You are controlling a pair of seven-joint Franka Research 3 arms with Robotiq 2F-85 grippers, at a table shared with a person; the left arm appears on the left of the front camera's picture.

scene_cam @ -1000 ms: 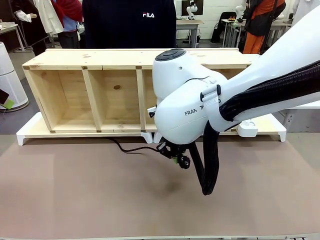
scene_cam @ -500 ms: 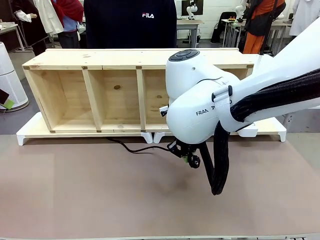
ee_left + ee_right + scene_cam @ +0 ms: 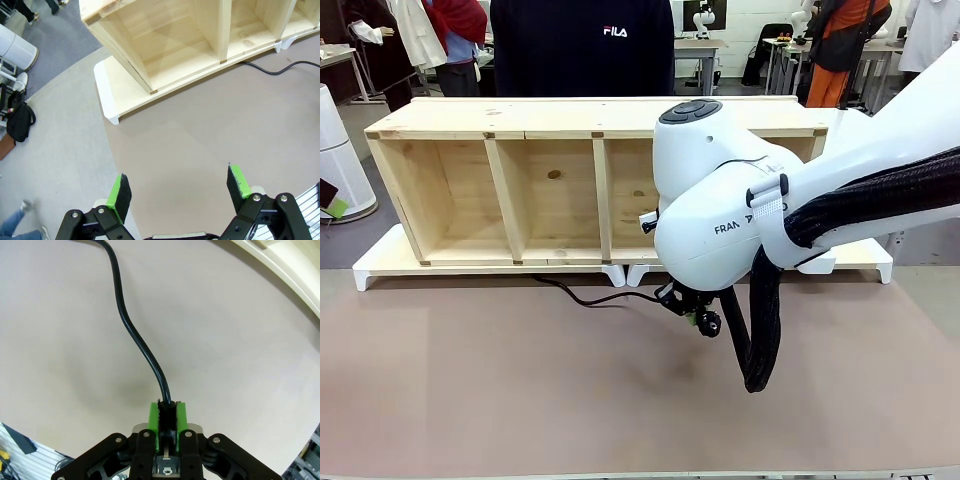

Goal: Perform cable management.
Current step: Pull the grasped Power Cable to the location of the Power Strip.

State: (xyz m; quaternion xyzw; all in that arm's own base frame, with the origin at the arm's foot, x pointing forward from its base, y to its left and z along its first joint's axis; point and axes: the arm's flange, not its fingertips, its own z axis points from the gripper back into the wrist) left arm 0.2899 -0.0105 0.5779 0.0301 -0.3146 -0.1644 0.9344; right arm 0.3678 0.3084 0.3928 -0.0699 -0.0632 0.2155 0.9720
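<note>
Right claw (image 3: pixel 167 407): clenched on the cable (image 3: pixel 131 330), one green pad (image 3: pixel 153 417) pressed on each side. I cannot tell whether the plug sits between the fingers.
Claw height: low over the brown table (image 3: pixel 520 400), near its middle, just in front of the shelf (image 3: pixel 520 118).
Cable run: in the wrist view it leaves the claw toward 11 o'clock in a loose S. From the front it lies slack on the table toward 9 o'clock and meets the front edge of the white base (image 3: pixel 380 265) under the shelf. Its far end is hidden.
Left claw (image 3: pixel 180 192): released, jaws wide, nothing between them. It hangs above the table with the shelf's end at 12 o'clock and the cable at 2 o'clock, well apart.
Risk, slip: the cord is thin and round, so a pull along its length would likely slide it through the pads.
Risk, snag: a hard pull away from the shelf uses up the slack. The hidden end may then catch at the base and drag it or the shelf.
Risk, hose (image 3: pixel 755 340): the arm's ribbed hose hangs low beside the claw, so a swing toward 9 o'clock could sweep the cable.
Risk, crossing: the left claw must reach toward the middle to help, so arm contact is possible.
Person (image 3: pixel 582 50): stands behind the shelf at 12 o'clock, and a high lift could crowd them.
</note>
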